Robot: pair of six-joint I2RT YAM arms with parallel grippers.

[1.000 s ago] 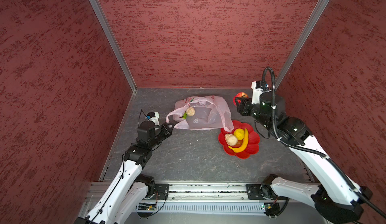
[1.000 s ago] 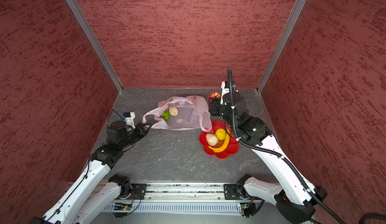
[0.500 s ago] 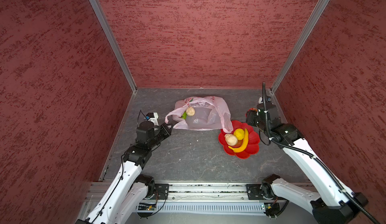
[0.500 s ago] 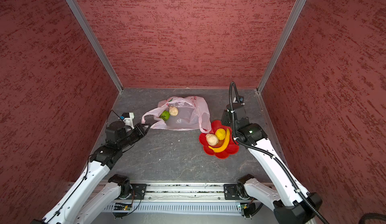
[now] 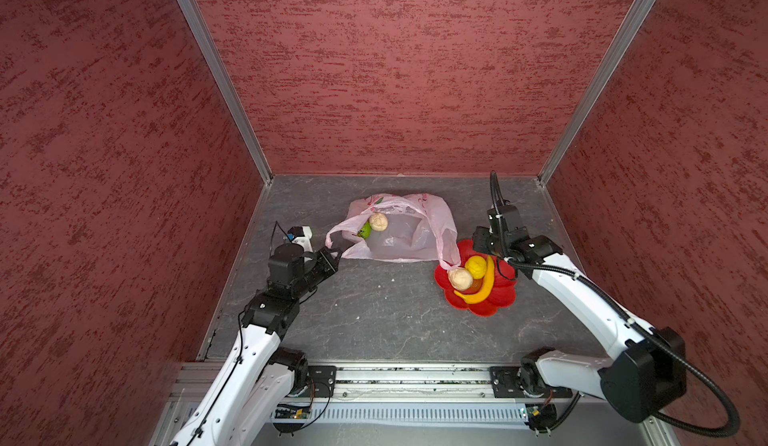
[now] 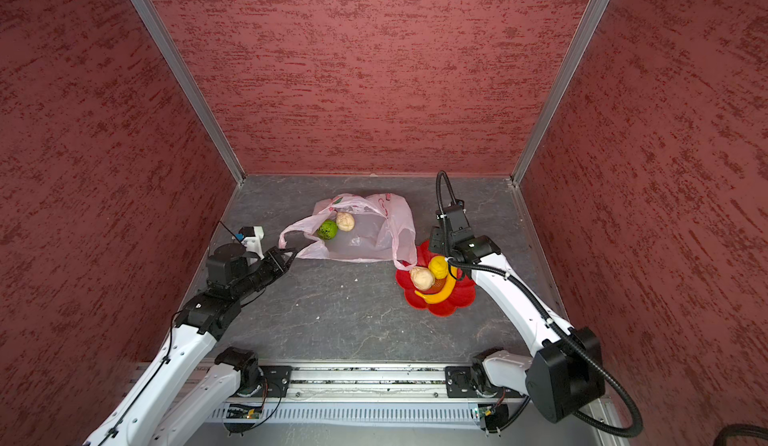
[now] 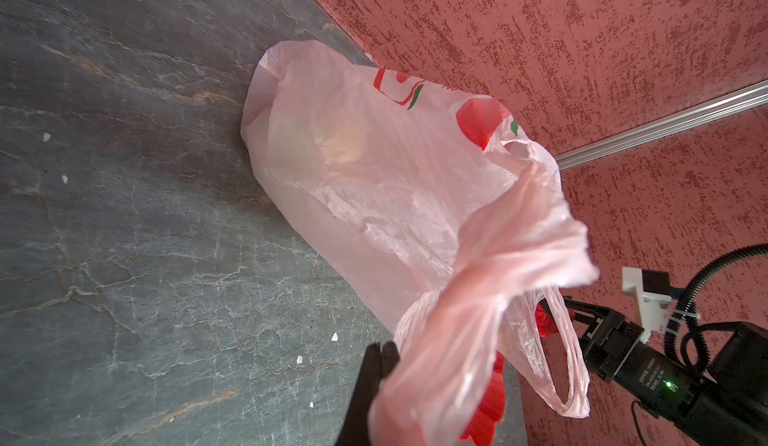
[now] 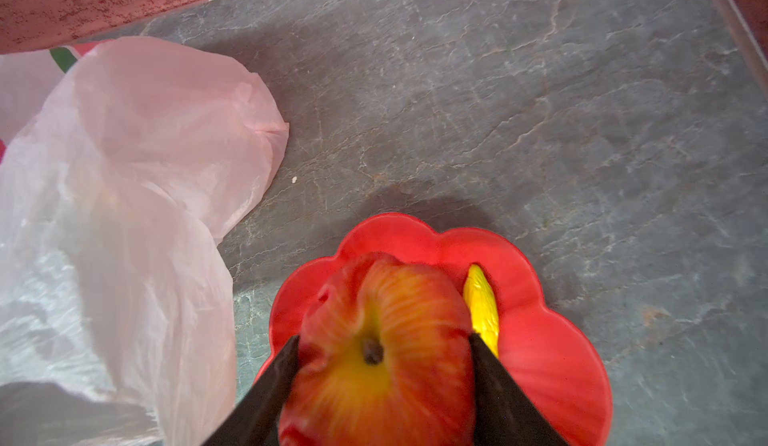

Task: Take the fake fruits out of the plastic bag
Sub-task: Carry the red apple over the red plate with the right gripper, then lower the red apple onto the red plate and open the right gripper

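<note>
- Bag position: the plastic bag point(image 5: 399, 238) lies crinkled on the grey table point(image 5: 374, 323) toward the back wall, with its open end facing up and to the front.
- The left gripper point(image 7: 380, 350) has its fingers pressed together on one loop handle point(image 7: 490, 281) of the bag. The handle is pulled up off the table and away from the bag's body.
- Two fruits sit inside the bag on the left arm's side, touching each other: a green speckled ball point(image 6: 328, 229) and a beige lumpy ball point(image 6: 345, 221).
- The bag's other handle point(image 6: 405, 261) trails to the edge of the red flower-shaped dish point(image 5: 500, 298), which stands just beside the bag on the right arm's side.
- Three fruits rest on the dish, crowded together: a second beige ball point(image 5: 460, 278), an orange-yellow round fruit point(image 5: 476, 266) and a banana point(image 5: 484, 286) curved along them.
- The right gripper point(image 8: 384, 337) pinches a red-and-yellow apple point(image 8: 399, 294) between its two dark fingers, stem dimple facing the wrist camera.
- The apple hangs over the dish's back part, just beside the banana's tip. It does not touch the dish.
</note>
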